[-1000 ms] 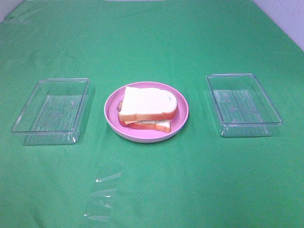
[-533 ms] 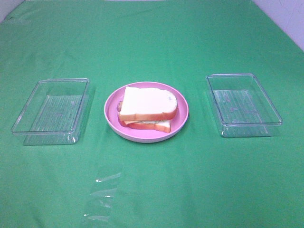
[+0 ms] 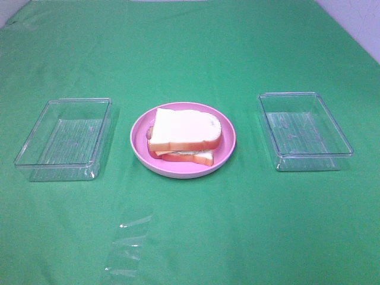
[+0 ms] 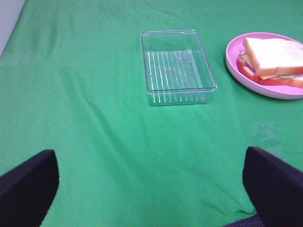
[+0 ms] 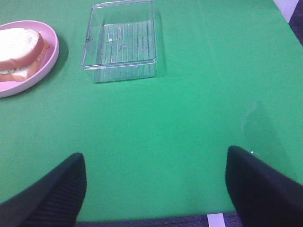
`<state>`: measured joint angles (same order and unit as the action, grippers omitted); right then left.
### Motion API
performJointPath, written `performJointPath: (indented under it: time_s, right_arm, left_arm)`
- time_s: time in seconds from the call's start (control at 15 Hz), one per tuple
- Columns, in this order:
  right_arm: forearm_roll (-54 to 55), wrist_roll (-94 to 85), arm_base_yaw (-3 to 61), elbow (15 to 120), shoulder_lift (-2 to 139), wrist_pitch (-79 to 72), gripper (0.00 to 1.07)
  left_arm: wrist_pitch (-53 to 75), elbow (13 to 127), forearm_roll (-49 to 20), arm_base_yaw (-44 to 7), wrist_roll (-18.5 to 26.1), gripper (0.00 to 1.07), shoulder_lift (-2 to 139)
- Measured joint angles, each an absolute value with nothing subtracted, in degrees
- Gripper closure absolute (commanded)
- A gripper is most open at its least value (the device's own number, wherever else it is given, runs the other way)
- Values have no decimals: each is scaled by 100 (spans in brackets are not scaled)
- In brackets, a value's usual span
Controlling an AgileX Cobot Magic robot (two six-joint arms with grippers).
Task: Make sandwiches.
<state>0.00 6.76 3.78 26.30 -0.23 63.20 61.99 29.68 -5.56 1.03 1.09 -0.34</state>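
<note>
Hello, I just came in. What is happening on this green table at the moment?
Nothing is being handled. A toy sandwich of white bread with red and yellow fillings lies assembled on the round pink plate. Two clear plastic trays beside it are empty. The left gripper and right gripper are open, away from everything.

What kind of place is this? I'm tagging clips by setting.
Probably a robot test tabletop, not a kitchen: a plain green cloth, a toy sandwich on a pink plate, and clear trays.
</note>
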Motion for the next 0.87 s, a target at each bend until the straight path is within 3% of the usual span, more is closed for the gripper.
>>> performJointPath:
  time_s: [0.87]
  right_arm:
    - [0,670,378,2595,-23,6320,30]
  left_arm:
    - [6199,2968,-556,103,109,9,-34]
